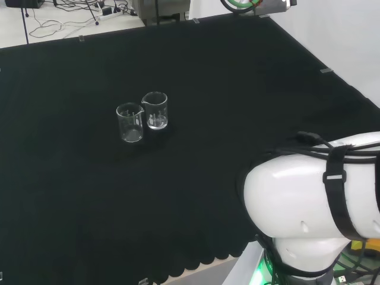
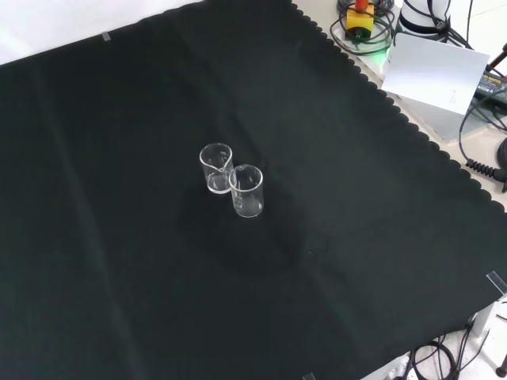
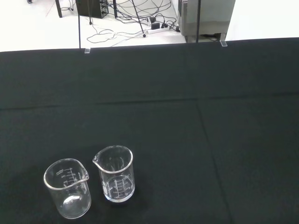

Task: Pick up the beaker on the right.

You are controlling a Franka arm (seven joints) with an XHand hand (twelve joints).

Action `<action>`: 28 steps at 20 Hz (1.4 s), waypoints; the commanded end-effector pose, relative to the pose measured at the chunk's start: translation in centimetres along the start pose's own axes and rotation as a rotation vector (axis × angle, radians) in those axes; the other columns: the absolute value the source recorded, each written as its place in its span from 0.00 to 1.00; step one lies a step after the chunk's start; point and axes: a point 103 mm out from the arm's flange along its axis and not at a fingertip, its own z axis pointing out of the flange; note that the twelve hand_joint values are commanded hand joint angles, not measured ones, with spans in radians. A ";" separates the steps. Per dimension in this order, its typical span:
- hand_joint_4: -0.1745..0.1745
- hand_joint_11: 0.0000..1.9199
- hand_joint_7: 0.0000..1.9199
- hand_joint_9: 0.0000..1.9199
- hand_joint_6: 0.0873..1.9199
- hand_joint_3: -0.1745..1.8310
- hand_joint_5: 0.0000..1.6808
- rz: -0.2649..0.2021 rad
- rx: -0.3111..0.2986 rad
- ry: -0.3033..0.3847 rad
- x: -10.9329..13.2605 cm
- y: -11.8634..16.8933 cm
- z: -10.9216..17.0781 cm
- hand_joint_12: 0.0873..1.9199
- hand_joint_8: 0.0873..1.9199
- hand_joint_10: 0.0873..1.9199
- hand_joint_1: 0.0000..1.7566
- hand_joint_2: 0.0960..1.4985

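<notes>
Ahead of the wrist camera, well apart from the arm, two clear beakers stand upright, close together on the surface. By the head view the right beaker is the target; its neighbour crowds it, leaving little finger room. Whether the robot hand is open or closed, I cannot tell.

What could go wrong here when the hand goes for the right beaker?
1. The right beaker stands so close to the left beaker that they look to touch, so fingers closing round one could knock or drag the other.
2. Both are clear glass on black cloth, look alike and are hard to make out, so the hand might take the wrong one.
</notes>
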 end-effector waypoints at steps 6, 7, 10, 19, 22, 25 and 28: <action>0.53 0.00 0.02 0.06 0.06 0.27 0.17 0.006 -0.012 -0.015 0.8 -0.1 0.0 0.63 0.22 0.29 0.03 0.83; 0.53 0.00 0.02 0.06 0.06 0.27 0.17 0.006 -0.012 -0.015 0.8 -0.1 0.1 0.63 0.22 0.29 0.03 0.84; 0.53 0.00 0.02 0.06 0.06 0.26 0.18 -0.009 -0.003 -0.004 0.1 0.3 0.7 0.63 0.22 0.29 0.03 0.84; 0.52 0.00 0.02 0.06 0.04 0.25 0.18 0.013 0.031 0.031 -1.9 1.6 4.4 0.63 0.22 0.29 0.04 0.84; 0.52 0.00 0.03 0.07 0.03 0.24 0.19 0.027 0.041 0.044 -2.9 2.2 5.9 0.63 0.22 0.29 0.04 0.85; 0.52 0.00 0.03 0.07 0.02 0.24 0.20 0.033 0.052 0.054 -3.8 3.4 7.5 0.63 0.22 0.29 0.05 0.85; 0.52 0.00 0.03 0.07 0.02 0.23 0.20 0.020 0.039 0.064 -4.4 5.3 9.4 0.63 0.21 0.29 0.06 0.85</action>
